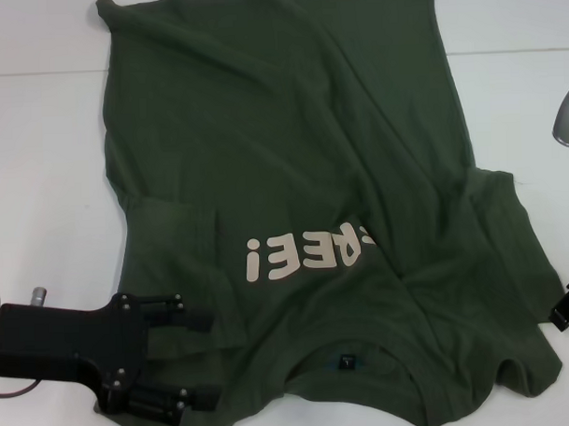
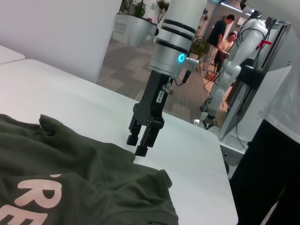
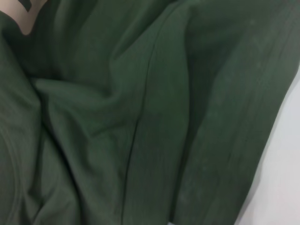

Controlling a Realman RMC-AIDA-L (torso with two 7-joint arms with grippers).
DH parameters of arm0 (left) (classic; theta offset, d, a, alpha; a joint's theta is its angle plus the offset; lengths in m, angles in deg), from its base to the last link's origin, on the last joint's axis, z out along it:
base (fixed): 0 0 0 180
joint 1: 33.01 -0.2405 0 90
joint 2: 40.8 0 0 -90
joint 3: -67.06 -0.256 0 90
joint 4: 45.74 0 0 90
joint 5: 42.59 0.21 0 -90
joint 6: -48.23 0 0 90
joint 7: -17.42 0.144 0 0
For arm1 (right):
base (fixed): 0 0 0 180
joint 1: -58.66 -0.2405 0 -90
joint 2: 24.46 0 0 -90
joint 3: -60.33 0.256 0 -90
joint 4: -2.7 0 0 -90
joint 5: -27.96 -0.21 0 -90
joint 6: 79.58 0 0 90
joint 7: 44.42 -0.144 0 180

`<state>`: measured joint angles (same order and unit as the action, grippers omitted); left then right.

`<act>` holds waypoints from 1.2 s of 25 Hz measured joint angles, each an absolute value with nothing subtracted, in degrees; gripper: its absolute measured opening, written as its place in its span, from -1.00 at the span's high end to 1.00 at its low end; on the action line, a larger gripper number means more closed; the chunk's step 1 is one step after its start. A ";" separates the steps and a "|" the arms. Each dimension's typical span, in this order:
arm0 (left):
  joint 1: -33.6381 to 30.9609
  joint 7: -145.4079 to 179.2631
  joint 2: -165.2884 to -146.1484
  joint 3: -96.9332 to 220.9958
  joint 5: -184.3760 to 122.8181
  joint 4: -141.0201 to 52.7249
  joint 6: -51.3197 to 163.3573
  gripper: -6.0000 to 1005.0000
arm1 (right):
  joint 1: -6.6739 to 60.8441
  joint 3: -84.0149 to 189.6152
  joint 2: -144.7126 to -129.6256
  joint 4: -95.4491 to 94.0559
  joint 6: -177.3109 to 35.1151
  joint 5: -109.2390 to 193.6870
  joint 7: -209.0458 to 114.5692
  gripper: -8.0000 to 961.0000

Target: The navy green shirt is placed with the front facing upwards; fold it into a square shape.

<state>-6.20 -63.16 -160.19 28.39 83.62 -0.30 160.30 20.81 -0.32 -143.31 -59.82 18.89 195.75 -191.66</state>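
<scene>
At the near left of the head view the left gripper (image 1: 201, 358) lies low over the white table (image 1: 39, 137), its two black fingers (image 1: 190, 319) spread apart and released, pointing toward the navy green shirt (image 1: 292, 157); the upper finger reaches onto the folded-in left sleeve (image 1: 173, 226) and the lower one ends just at the shirt's near edge, with cloth showing between them but not pinched. The shirt itself covers the middle of the table, front up, its hem at the far side and its round collar with the small dark neck label (image 1: 346, 362) nearest the robot, the beige lettering (image 1: 309, 251) reading upside down just beyond the collar. The cloth is rumpled, with long creases running across the body. Farther right, the right sleeve (image 1: 510, 233) is spread out toward the table edge. The right gripper (image 2: 142, 143) hangs upright just beside that sleeve's edge, above the bare table; in the left wrist view its fingers stand slightly parted, holding nothing. The right wrist view is filled with folds of the green cloth.
</scene>
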 joint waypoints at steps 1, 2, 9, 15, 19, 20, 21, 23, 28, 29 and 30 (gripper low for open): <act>-6.23 -63.17 -160.19 28.39 83.62 -0.30 160.30 -0.88 | 20.74 -0.32 -143.34 -59.50 18.81 195.75 -191.62 -0.24; -6.25 -63.17 -160.19 28.38 83.63 -0.30 160.28 -0.88 | 20.62 -0.32 -143.34 -59.07 18.67 195.76 -191.53 -0.24; -6.36 -63.23 -160.17 28.29 83.63 -0.30 160.28 -0.88 | 20.16 -0.39 -143.66 -57.77 18.32 195.79 -191.15 -0.24; -6.47 -63.26 -160.20 28.27 83.62 -0.30 160.28 -0.88 | 20.01 -0.52 -143.71 -57.74 18.09 195.82 -191.07 -0.24; -6.47 -63.26 -160.23 28.22 83.62 -0.30 160.28 -0.88 | 19.92 -0.61 -143.72 -57.60 17.71 195.83 -191.02 -0.24; -6.47 -63.26 -160.25 28.21 83.62 -0.30 160.28 -0.88 | 19.91 -0.63 -143.72 -57.58 17.52 195.83 -191.02 -0.24; -6.48 -63.26 -160.27 28.21 83.62 -0.30 160.28 -0.88 | 19.90 -0.70 -143.73 -57.47 17.33 195.83 -191.03 -0.24; -6.53 -63.26 -160.32 28.21 83.62 -0.30 160.28 -0.88 | 19.77 -0.86 -143.73 -56.98 16.97 195.83 -191.02 -0.24; -6.55 -63.26 -160.33 28.18 83.62 -0.30 160.28 -0.88 | 19.40 -1.08 -143.80 -56.21 16.57 195.76 -190.96 -0.24; -6.56 -63.26 -160.35 28.16 83.62 -0.30 160.29 -0.88 | 19.40 -1.10 -143.80 -56.20 16.57 195.72 -190.94 -0.24; -6.56 -63.26 -160.38 28.14 83.62 -0.30 160.29 -0.88 | 19.40 -1.11 -143.81 -56.20 16.54 195.69 -190.92 -0.24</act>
